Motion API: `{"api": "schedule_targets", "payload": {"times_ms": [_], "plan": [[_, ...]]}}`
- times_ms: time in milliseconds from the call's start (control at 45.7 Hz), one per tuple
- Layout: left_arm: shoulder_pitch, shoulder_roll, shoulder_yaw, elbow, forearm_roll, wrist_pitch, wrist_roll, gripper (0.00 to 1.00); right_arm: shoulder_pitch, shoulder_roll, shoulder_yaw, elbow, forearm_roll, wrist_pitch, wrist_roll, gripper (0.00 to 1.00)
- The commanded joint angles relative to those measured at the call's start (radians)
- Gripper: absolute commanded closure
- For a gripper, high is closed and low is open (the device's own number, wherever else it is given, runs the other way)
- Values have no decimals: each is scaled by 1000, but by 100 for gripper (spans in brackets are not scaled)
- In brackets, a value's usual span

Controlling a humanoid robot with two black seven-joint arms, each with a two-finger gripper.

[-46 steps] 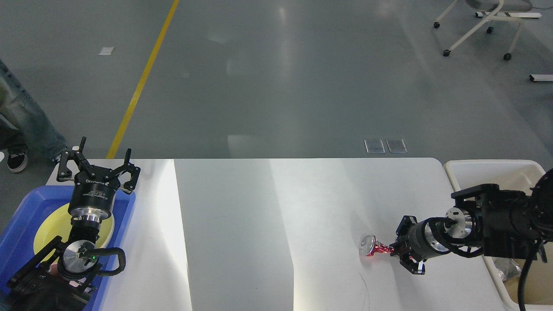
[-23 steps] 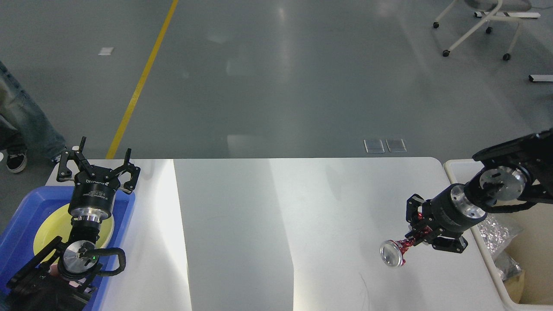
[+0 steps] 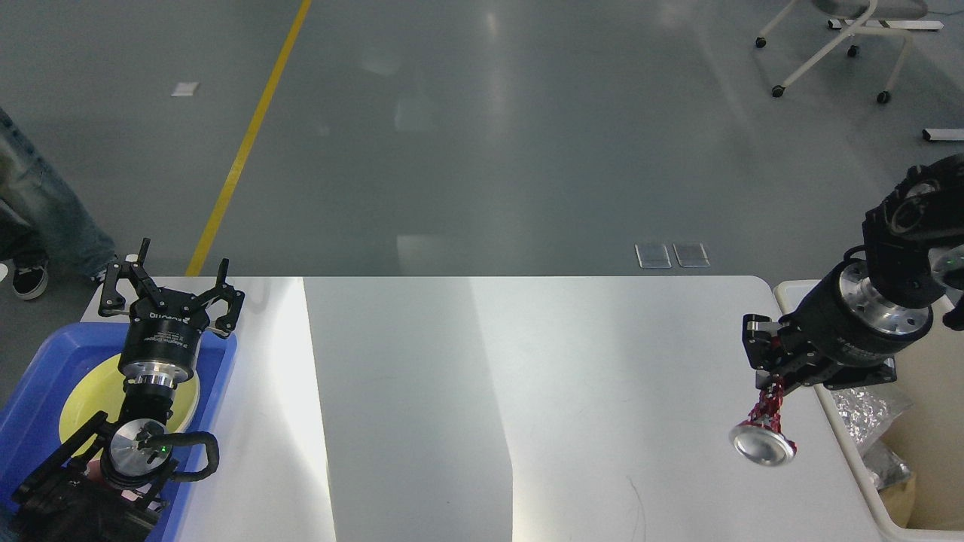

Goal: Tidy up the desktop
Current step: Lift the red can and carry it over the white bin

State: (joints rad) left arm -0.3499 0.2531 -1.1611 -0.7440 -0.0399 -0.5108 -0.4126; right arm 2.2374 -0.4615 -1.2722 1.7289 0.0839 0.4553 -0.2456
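Pinched between the pressed fingers of the right gripper (image 3: 774,397): a crushed red can (image 3: 762,433), hanging bottom-down with its round silver end catching the light, clear of the desktop (image 3: 467,406) near its right edge. Held by the crumpled waist, probably because the flattened metal gives the narrowest, surest bite; carried toward the cream bin (image 3: 851,444) just beside the table, likely for disposal. Inside the bin, crinkled silvery foil wrapping (image 3: 862,410) and other scraps.

Far left, spread wide and holding nothing: the left gripper (image 3: 172,282), poised above a blue plastic tray (image 3: 218,376) bearing a round yellow plate (image 3: 79,403), apparently parked out of the way.

Between the two, the desktop itself: broad, white, smooth, rounded at the corners, glossy enough to mirror ceiling light in pale bands. Beyond, grey polished floor with a yellow line (image 3: 248,143).
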Motion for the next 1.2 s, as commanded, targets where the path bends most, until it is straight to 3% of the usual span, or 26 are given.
{"api": "schedule_targets", "payload": {"times_ms": [0, 372, 612, 853, 1049, 1181], "plan": [[0, 0, 0, 0, 0, 0, 0, 3, 96, -2, -1, 16, -3, 51, 3, 100], [0, 0, 0, 0, 0, 0, 0, 3, 85, -19, -35, -11, -32, 39, 5, 100], [0, 0, 0, 0, 0, 0, 0, 3, -93, -210, -81, -207, -79, -12, 5, 100], [2, 0, 1, 0, 0, 0, -2, 3, -499, -332, -21, -575, -61, -179, 8, 100], [0, 0, 1, 0, 0, 0, -2, 3, -901, -333, 235, -837, -61, -374, 3, 100], [2, 0, 1, 0, 0, 0, -2, 3, -1151, -304, 431, -1037, -64, -426, 2, 100]]}}
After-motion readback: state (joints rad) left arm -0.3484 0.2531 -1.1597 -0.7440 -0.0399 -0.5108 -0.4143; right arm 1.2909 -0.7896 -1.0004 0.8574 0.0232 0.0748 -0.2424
